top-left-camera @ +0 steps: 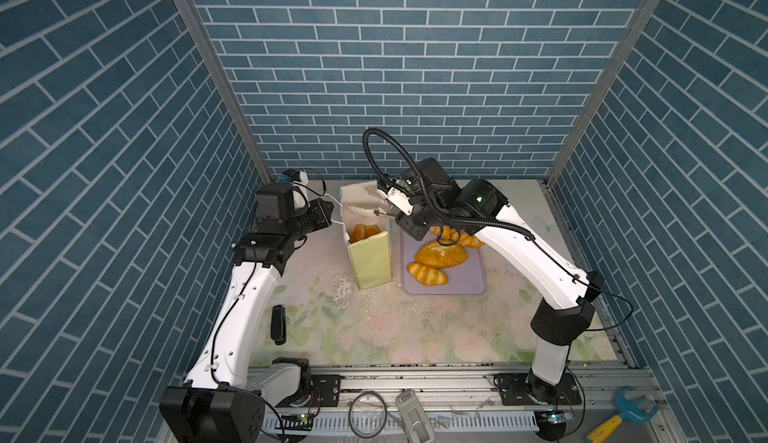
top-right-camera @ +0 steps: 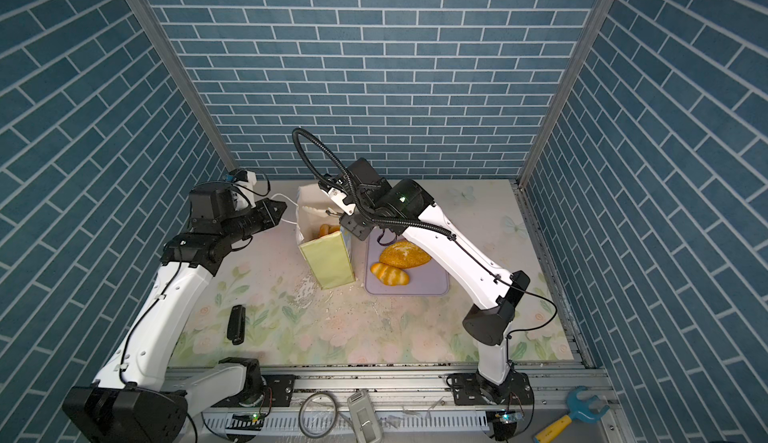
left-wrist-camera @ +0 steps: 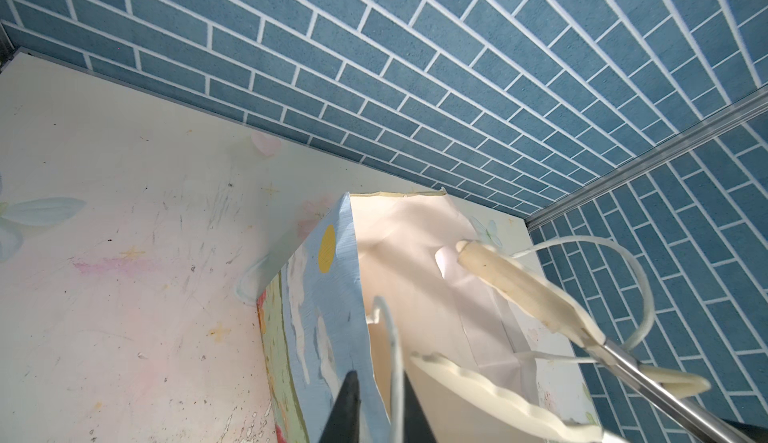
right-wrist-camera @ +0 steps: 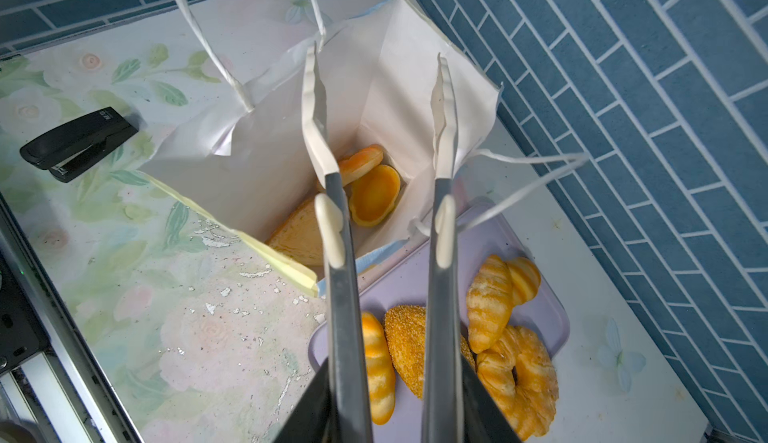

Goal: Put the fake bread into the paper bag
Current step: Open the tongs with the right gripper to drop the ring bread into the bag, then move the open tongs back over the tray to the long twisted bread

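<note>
The paper bag (top-left-camera: 370, 262) (top-right-camera: 328, 264) stands open beside the lilac tray (top-left-camera: 465, 283). Inside it lie pieces of fake bread (right-wrist-camera: 374, 195) (top-left-camera: 363, 232). My left gripper (left-wrist-camera: 380, 378) (top-left-camera: 328, 212) is shut on the bag's white cord handle (left-wrist-camera: 392, 337), beside the bag. My right gripper (right-wrist-camera: 395, 382) is shut on steel tongs (right-wrist-camera: 345, 274) (top-left-camera: 365, 210). Their white tips are spread apart and empty over the bag's mouth. On the tray rest a seeded loaf (top-left-camera: 440, 254) (right-wrist-camera: 405, 341), a striped roll (top-left-camera: 427, 274), a croissant (right-wrist-camera: 488, 299) and a twisted ring (right-wrist-camera: 523, 374).
A black stapler (top-left-camera: 277, 324) (right-wrist-camera: 79, 143) lies on the floral table near my left arm. The blue brick back wall (top-left-camera: 395, 87) stands close behind the bag. A blue and yellow toy tool (top-left-camera: 623, 412) lies beyond the front rail.
</note>
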